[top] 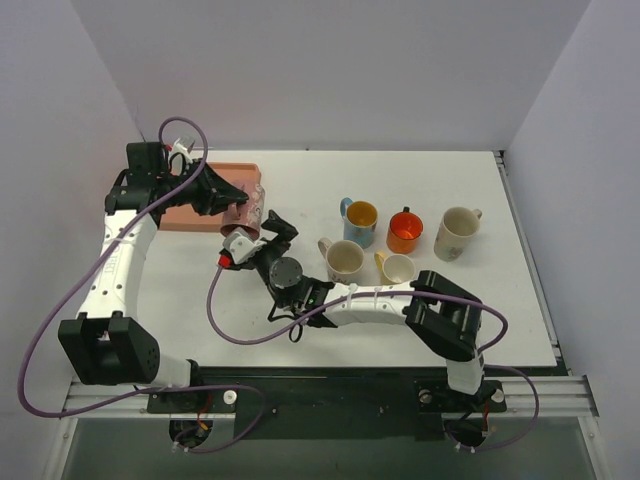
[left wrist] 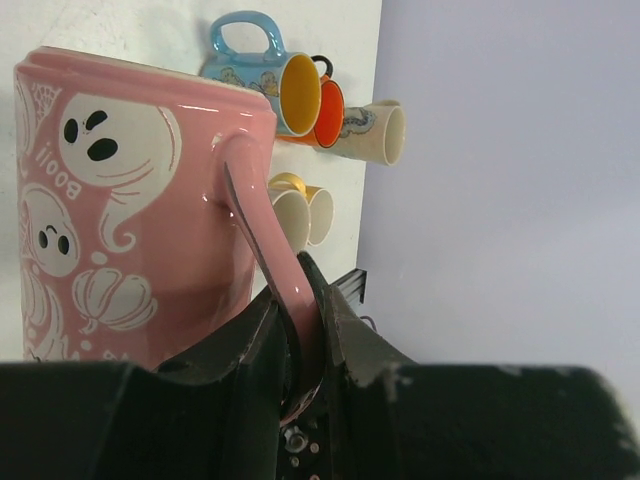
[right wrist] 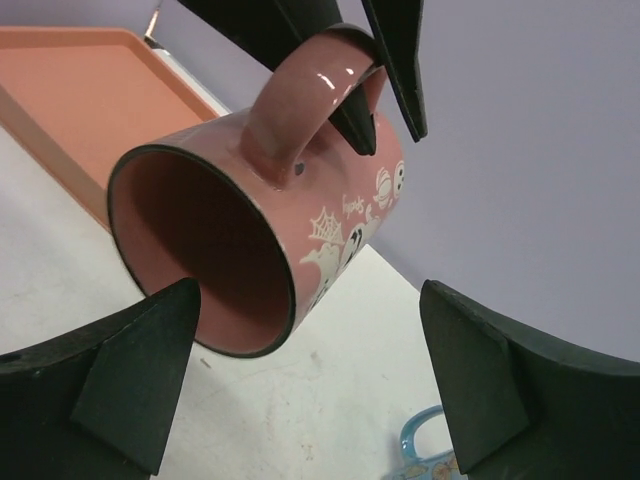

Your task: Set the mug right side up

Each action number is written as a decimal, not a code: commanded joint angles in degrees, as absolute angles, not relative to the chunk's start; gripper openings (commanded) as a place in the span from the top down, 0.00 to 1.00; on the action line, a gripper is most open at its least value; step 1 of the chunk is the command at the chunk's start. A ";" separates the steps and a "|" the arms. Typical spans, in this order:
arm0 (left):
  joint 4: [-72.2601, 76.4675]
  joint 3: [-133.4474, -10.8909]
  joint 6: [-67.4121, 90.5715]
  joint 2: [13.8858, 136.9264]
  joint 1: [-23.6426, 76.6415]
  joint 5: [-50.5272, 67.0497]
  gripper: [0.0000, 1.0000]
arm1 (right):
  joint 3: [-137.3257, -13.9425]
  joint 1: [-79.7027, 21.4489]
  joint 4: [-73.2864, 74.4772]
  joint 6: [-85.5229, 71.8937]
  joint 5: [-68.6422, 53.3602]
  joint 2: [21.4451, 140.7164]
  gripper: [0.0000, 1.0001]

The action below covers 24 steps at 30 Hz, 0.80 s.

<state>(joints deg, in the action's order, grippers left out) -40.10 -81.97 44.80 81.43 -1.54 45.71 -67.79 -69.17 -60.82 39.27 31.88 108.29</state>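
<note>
The pink mug [left wrist: 130, 220] with white ghost prints is held off the table, tipped on its side. My left gripper [left wrist: 300, 290] is shut on its handle. In the right wrist view the mug [right wrist: 250, 230] shows its open mouth, pointing down toward the camera, and the left fingers [right wrist: 390, 60] pinch the handle from above. My right gripper [right wrist: 310, 370] is open just under and in front of the mug, touching nothing. In the top view the mug [top: 249, 215] hangs by the tray's right end, between the left gripper [top: 236, 207] and the right gripper [top: 272, 228].
An orange tray [top: 215, 195] lies at the back left, also in the right wrist view [right wrist: 90, 90]. To the right stand a blue mug [top: 358, 222], an orange mug [top: 405, 232], a cream mug [top: 457, 232], a white mug [top: 343, 260] and a small yellow-handled mug [top: 396, 267].
</note>
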 commanded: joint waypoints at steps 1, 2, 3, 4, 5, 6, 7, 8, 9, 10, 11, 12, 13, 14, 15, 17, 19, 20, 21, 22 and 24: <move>-34.72 -82.71 47.28 78.49 -0.97 51.41 1.00 | -71.80 -67.42 -68.02 39.11 36.82 109.51 0.17; -34.80 -82.62 47.55 78.49 -0.88 51.59 1.00 | -72.24 -67.24 -68.29 39.20 37.52 109.86 0.21; -34.63 -82.62 47.98 78.31 -0.88 51.77 1.00 | -72.33 -66.71 -68.20 39.11 37.62 110.12 0.23; -34.54 -82.44 48.08 78.31 -0.88 52.20 1.00 | -72.77 -66.45 -67.94 39.11 37.44 110.30 0.29; -34.37 -82.44 48.42 78.31 -0.79 52.47 1.00 | -73.03 -66.10 -67.07 38.85 37.53 110.39 0.32; -34.28 -82.35 48.51 78.22 -0.70 52.73 1.00 | -73.30 -65.83 -66.63 38.76 37.44 110.48 0.42; -34.19 -82.44 48.60 78.22 -0.62 52.73 1.00 | -73.47 -65.74 -65.66 38.67 37.35 110.48 0.51; -34.19 -82.35 48.52 78.22 -0.62 52.73 1.00 | -73.48 -65.57 -65.39 38.67 37.35 110.04 0.65; -34.28 -82.18 48.34 78.22 -0.53 52.82 1.00 | -73.39 -65.65 -64.61 38.76 37.61 109.95 0.73; -34.10 -82.00 48.34 78.31 -0.61 52.91 1.00 | -73.21 -65.74 -64.08 38.67 37.70 109.26 0.84; -33.93 -82.00 48.25 78.31 -0.53 52.74 1.00 | -73.13 -65.74 -63.03 38.41 37.97 108.64 0.94; -34.01 -82.00 48.16 78.31 -0.61 52.56 1.00 | -73.13 -65.66 -62.41 38.15 38.23 108.02 1.00; -33.93 -82.00 48.08 78.40 -0.62 52.56 1.00 | -73.04 -65.74 -61.27 37.71 38.49 107.58 1.00; -33.58 -82.09 47.99 78.40 -0.62 51.78 1.00 | -73.12 -65.74 -60.74 37.62 38.58 106.71 1.00; -34.01 -82.26 47.21 78.57 -0.79 51.16 0.93 | -73.21 -65.74 -58.91 37.18 39.02 106.26 1.00; -36.11 -83.58 44.32 79.01 -1.40 47.48 0.63 | -74.09 -65.74 -54.53 35.52 40.07 104.68 1.00; -38.40 -85.34 41.50 79.10 -2.28 42.82 0.40 | -75.93 -65.39 -47.75 31.31 39.21 102.58 1.00; -39.02 -86.56 40.61 79.10 -2.72 39.58 0.34 | -76.37 -64.78 -45.03 27.63 38.68 101.09 1.00; -39.11 -87.01 38.60 78.84 -3.07 38.07 0.21 | -77.33 -64.25 -40.30 25.16 36.41 100.29 1.00; -39.63 -88.32 37.37 78.58 -3.25 34.58 0.19 | -78.04 -63.20 -34.77 20.09 34.82 99.07 1.00; -39.90 -89.90 33.07 78.31 -3.43 29.83 0.18 | -79.62 -61.10 -28.42 12.97 29.04 96.78 1.00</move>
<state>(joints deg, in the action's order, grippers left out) -41.43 -83.90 43.38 81.23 -2.37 40.38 -73.23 -64.86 -39.38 29.21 35.57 105.91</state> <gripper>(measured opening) 0.802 0.096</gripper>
